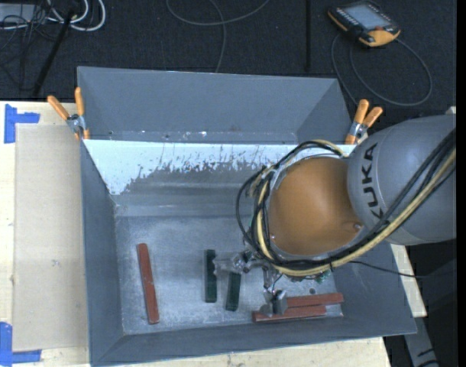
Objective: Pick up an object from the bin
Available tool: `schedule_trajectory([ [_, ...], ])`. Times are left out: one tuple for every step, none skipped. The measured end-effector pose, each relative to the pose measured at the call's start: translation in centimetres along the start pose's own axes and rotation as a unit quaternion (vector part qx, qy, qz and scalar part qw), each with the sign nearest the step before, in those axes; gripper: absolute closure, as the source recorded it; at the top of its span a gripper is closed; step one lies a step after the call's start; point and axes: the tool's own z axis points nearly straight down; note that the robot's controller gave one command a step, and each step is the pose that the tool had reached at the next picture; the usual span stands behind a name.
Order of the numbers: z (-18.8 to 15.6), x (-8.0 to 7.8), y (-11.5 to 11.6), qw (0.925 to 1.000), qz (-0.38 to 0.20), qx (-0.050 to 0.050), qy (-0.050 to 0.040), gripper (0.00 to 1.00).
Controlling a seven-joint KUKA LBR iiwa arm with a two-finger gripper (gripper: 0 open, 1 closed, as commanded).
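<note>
Over likely stiff, light reddish bar (317, 300); best taken across its narrow middle. Cannot tell gripper's (274, 303) opening.

Arm (405, 182) reaching in from right; orange-covered wrist (309, 205) pointing down.

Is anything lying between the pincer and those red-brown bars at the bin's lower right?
Nothing visible does. The pincer sits at the left end of the red-brown bars; the nearest dark green stick lies apart, to their left.
</note>
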Motion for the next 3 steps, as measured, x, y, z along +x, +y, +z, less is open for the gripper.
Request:
schedule_trajectory([
  [3.2,-1.1,2.1,0.9997,-0.022,-0.005,0.0047,0.0],
  [4.8,-7.3,3.1,0.9999,0.014,-0.003,0.002,1.0],
  [4.8,-7.3,3.1,0.9999,0.015,-0.003,0.0021,1.0],
])
